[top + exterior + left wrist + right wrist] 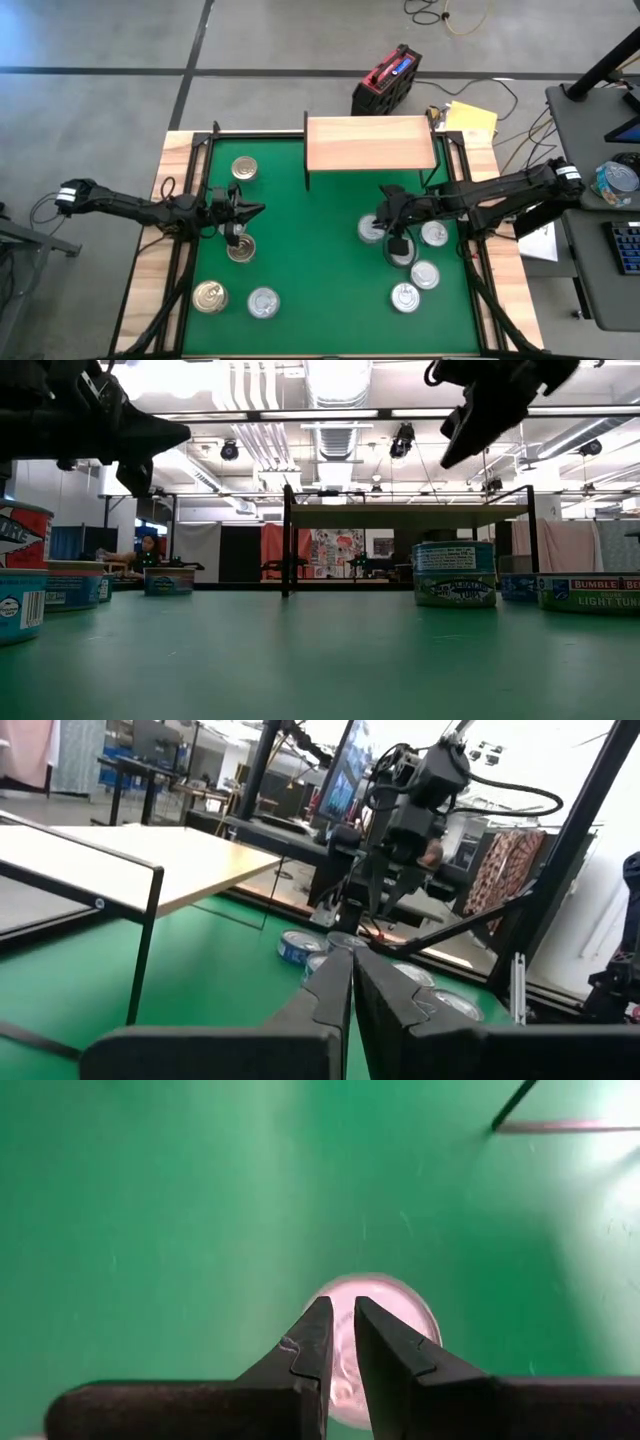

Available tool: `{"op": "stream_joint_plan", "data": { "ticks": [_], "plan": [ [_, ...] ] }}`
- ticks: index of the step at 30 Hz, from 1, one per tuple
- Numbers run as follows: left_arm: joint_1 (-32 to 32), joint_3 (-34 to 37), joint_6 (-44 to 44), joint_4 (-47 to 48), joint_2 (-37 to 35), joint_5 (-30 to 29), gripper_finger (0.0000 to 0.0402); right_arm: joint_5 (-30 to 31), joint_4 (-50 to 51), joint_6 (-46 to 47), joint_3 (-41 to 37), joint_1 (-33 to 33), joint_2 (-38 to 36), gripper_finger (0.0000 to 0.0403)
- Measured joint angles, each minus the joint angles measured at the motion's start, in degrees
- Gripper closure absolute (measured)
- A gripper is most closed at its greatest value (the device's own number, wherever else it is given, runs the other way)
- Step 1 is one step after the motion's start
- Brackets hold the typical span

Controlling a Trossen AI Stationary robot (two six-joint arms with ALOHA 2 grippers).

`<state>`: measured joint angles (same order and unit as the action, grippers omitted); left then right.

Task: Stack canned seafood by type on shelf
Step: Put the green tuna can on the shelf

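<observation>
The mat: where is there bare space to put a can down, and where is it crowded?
Bare: the mat's middle strip, between the left cans and the right cans, and the whole shelf top. Crowded: the right cluster under the right end effector, and around the left end effector.

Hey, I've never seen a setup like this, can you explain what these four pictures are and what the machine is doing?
Two dark robot arms work over a green mat. One picture looks straight down, one looks level across the mat, and two come from cameras on the wrists. Small round cans sit scattered on the mat, and a light-wood shelf stands at the far edge with nothing on it yet. The left gripper is shut and holds nothing. The right gripper is nearly shut, empty, pointing down over a silver-topped can.
</observation>
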<state>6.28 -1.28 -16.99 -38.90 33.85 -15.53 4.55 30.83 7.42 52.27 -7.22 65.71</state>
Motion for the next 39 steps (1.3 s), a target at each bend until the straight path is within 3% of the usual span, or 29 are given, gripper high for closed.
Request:
{"op": "stream_joint_plan", "data": {
  "ticks": [8, 22, 32, 39],
  "plan": [
    [0.0, 0.0, -1.19, -3.12, 1.97, -0.27, 0.0402, -0.24, -2.22, 5.28, 0.0, -1.03, 0.42, 0.0364],
    [0.04, 0.0, -0.41, -7.03, 6.73, -0.45, 0.0402, -0.09, -2.05, 11.75, -0.04, -15.46, 0.79, 0.0364],
    [0.04, 0.0, -2.14, -7.7, 9.06, -1.35, 0.0402, -8.13, 2.43, 16.56, -0.04, -23.33, 0.74, 0.0365],
    [0.02, 0.02, -1.57, -8.63, 9.19, -3.48, 0.0402, -8.6, 2.51, 16.64, -0.04, -28.58, 0.81, 0.0365]
  ]
}}
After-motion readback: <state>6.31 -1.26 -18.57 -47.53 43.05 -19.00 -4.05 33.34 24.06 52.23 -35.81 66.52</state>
